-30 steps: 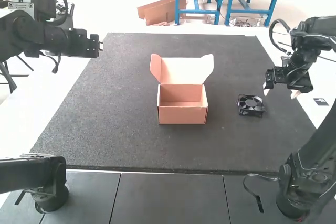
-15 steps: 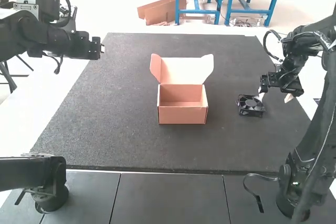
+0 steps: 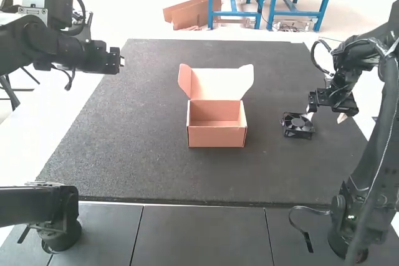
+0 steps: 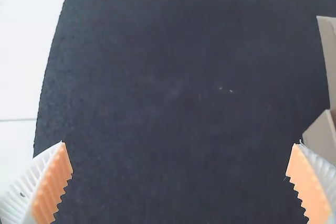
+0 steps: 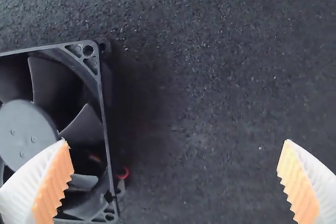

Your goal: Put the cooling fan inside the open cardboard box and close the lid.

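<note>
Right gripper (image 3: 325,112) nearer; one fan (image 3: 297,124)

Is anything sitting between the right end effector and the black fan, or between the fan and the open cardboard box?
Nothing visible. The open right end effector hangs above one edge of the square black cooling fan, and only bare dark mat lies between it and the open brown cardboard box.

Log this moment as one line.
fan on mat, right of box | box open | right pincer open, over fan's edge | left pincer open, over mat left of box
</note>
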